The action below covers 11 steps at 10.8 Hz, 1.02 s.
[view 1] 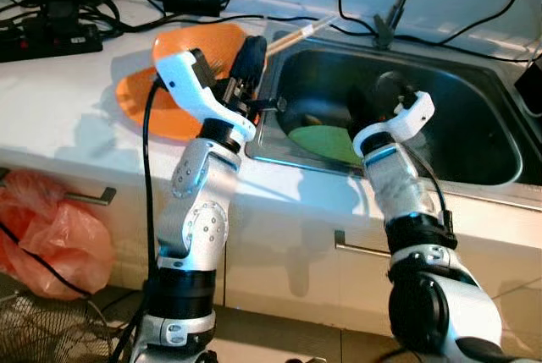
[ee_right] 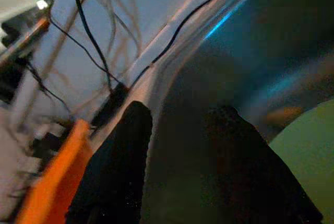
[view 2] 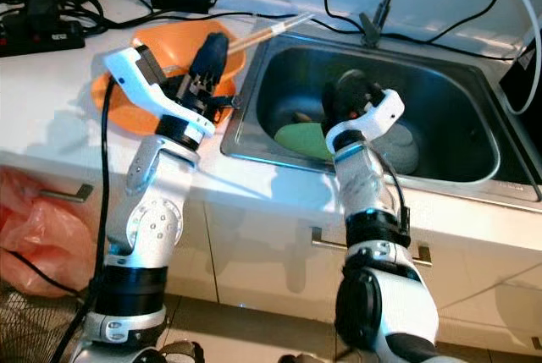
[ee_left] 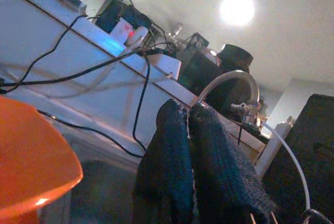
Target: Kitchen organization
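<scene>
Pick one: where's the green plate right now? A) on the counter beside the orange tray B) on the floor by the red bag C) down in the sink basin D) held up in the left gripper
C: the green plate lies on the bottom of the steel sink, with the right gripper reaching in just above it.

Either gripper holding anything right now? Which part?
Chopsticks held. Left gripper is shut on them by the orange plate; right gripper is open over the sink.

We hold our left gripper [view 1: 251, 57] up high with its two black fingers pressed together, and our right gripper [view 1: 381, 96] reaches forward and down with its fingers apart.
</scene>
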Motion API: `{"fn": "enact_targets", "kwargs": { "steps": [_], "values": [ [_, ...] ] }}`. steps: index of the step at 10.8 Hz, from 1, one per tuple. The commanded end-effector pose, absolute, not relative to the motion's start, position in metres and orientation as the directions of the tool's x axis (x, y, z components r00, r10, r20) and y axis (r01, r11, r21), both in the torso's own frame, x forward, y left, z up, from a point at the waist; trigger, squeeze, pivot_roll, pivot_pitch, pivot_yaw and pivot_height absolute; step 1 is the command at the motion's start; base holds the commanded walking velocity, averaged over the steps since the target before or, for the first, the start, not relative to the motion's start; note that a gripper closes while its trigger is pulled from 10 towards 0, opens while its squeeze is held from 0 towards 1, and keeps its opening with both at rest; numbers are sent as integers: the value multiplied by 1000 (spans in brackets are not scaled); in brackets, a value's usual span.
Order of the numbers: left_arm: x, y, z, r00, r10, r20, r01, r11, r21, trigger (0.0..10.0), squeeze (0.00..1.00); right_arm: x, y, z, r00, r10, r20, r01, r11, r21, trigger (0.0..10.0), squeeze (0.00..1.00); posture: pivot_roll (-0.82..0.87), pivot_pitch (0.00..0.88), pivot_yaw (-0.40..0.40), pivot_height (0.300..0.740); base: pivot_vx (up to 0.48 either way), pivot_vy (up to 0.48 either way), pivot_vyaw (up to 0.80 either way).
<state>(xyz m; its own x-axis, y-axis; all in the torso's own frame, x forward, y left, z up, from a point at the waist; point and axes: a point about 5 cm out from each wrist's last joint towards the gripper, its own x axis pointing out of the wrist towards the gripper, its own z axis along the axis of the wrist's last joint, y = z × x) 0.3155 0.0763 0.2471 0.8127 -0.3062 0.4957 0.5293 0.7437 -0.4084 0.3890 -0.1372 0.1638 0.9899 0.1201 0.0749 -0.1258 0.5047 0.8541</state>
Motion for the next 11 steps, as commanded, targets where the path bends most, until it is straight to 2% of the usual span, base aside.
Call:
{"fn": "enact_targets", "kwargs": {
  "steps": [1,6,11],
  "values": [
    [314,67,243,807,-347,479,555,723,-411,10000,0,389,-137,167,986,137,96,-149,465,873,10000,0,135,78,-93,740,0,0,0],
    [317,62,219,838,-367,403,537,688,-489,10000,0,385,-132,192,943,194,272,-321,301,898,10000,0,129,67,-84,740,0,0,0],
    [317,60,214,838,-385,388,543,664,-514,10000,0,380,-128,192,932,217,291,-347,296,890,10000,0,134,73,-82,740,0,0,0]
  ]
}}
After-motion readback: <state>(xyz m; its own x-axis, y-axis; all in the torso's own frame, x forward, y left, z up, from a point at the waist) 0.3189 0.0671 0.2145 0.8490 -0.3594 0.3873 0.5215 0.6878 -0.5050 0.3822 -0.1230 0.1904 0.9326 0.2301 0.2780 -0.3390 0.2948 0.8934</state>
